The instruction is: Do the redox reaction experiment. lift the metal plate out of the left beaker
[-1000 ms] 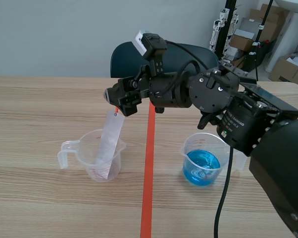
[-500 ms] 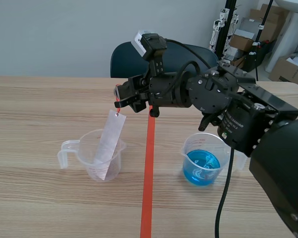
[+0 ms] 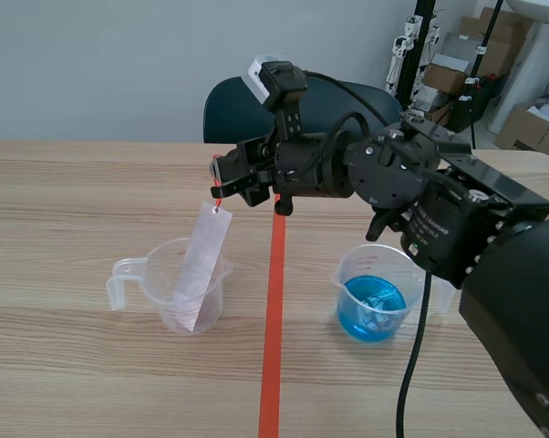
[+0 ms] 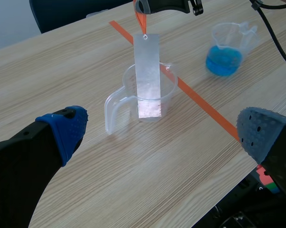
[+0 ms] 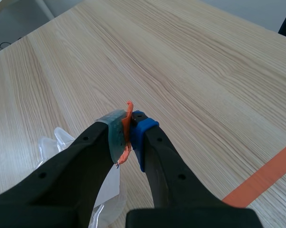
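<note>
The left gripper [image 4: 162, 135] hung high over the pale, wood-grained table [image 3: 56, 201] with its fingers spread wide. Its dotted pads [image 4: 67, 126] were well apart and held nothing, and it was probably parked there to stay clear of the lift. Ahead of it stood the clear plastic beaker [image 3: 170, 297], a thin-walled measuring cup with a looped handle and faint red marks, to the left of the orange-red tape line [image 3: 273, 310].

The long, narrow, dull silvery metal plate [image 3: 200, 265] stood tilted in that beaker. Its lower end was down inside, near the base, and its upper half rose above the rim. Whether its foot touched the bottom could not be told.

A short orange-red cord [image 5: 129, 108] ran through a small hole at the plate's top. I judged it was there so the strip could be raised without gripping the smooth, thin metal itself. The right gripper [image 5: 128, 133], reaching across the tape line from the right, had its pads pressed together on that cord just above the plate, which hung from it. The lift had not yet begun.

Well to the right sat a second clear beaker [image 3: 373, 294] holding bright blue liquid.
</note>
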Available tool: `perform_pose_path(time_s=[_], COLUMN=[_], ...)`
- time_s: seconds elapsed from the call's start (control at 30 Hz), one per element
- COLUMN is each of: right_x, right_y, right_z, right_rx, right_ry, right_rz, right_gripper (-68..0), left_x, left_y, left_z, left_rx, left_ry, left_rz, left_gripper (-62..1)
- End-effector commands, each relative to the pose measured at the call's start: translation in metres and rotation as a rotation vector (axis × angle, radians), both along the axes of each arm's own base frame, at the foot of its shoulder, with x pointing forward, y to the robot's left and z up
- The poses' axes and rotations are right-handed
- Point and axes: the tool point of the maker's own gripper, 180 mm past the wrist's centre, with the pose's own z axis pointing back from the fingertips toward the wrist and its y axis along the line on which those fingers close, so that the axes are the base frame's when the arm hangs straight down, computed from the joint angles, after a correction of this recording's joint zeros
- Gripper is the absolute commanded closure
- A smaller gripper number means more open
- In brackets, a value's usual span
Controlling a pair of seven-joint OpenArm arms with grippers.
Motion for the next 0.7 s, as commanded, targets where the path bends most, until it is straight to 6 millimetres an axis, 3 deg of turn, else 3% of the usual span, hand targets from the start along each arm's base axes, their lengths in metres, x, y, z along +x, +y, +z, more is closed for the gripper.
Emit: perform_pose_path(time_s=[0.0,0.43,0.67], right_x=[0.007,-0.005,-0.013], right_y=[0.002,0.010,0.015], right_z=[0.021,0.028,0.042], right_rx=[0.024,-0.035,-0.044], right_ry=[-0.057,-0.129,-0.178], right_rz=[0.016,0.111,0.163], right_gripper=[-0.2,-0.2,-0.2], left_x=[0.000,0.000,0.000], left_y=[-0.003,-0.003,-0.003], left_z=[0.005,0.005,0.005], left_rx=[-0.026,-0.026,-0.026], left_ry=[-0.015,-0.015,-0.015], left_rz=[0.002,0.002,0.002], left_gripper=[-62.3,-62.3,-62.3])
